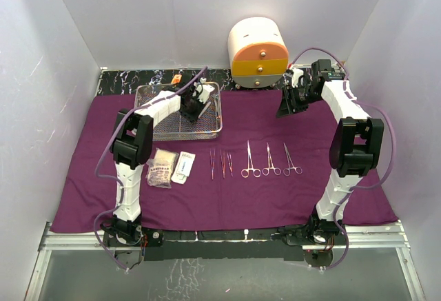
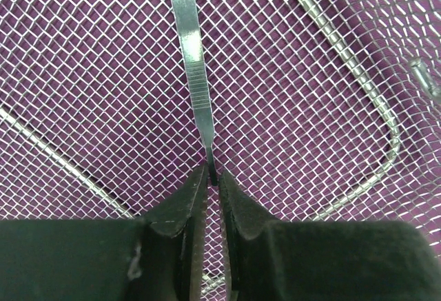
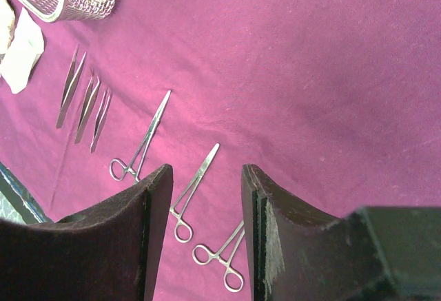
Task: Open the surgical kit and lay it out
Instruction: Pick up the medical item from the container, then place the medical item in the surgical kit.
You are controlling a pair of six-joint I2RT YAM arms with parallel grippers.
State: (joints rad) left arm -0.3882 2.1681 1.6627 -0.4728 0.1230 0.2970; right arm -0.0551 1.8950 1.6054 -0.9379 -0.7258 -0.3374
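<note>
A scalpel handle lies over the floor of the wire-mesh tray (image 1: 144, 123). In the left wrist view it runs from 12 o'clock down to the centre. The left gripper (image 2: 213, 177) is closing on the thin near end, its pads about to pinch the metal just past the ribbed grip. I cannot tell whether the handle rests on the mesh or hangs just clear of it.

In the top view the tray sits towards 10 o'clock on the purple cloth (image 1: 241, 204). From the tray towards 5 o'clock runs the laid-out row: gauze (image 1: 162, 169), packets (image 1: 183, 167), three laid-out tweezers (image 1: 221, 164), then three forceps (image 1: 270, 160).

The pinch will be at the very tip, so the long handle will likely pivot or droop. To do this step well:

- Raise the arm slowly and straight up until the far end clears the tray wall.
- Only then carry it towards 5 o'clock.
- Lower it flat and parallel to the laid-out tweezers, just beside them without touching.
- Let go only once the handle lies on the cloth.

The right gripper (image 3: 207, 173) is partly open and holds nothing. It hangs over the cloth at 2 o'clock, near the drawer cabinet (image 1: 258, 53) and well apart from the tray.
</note>
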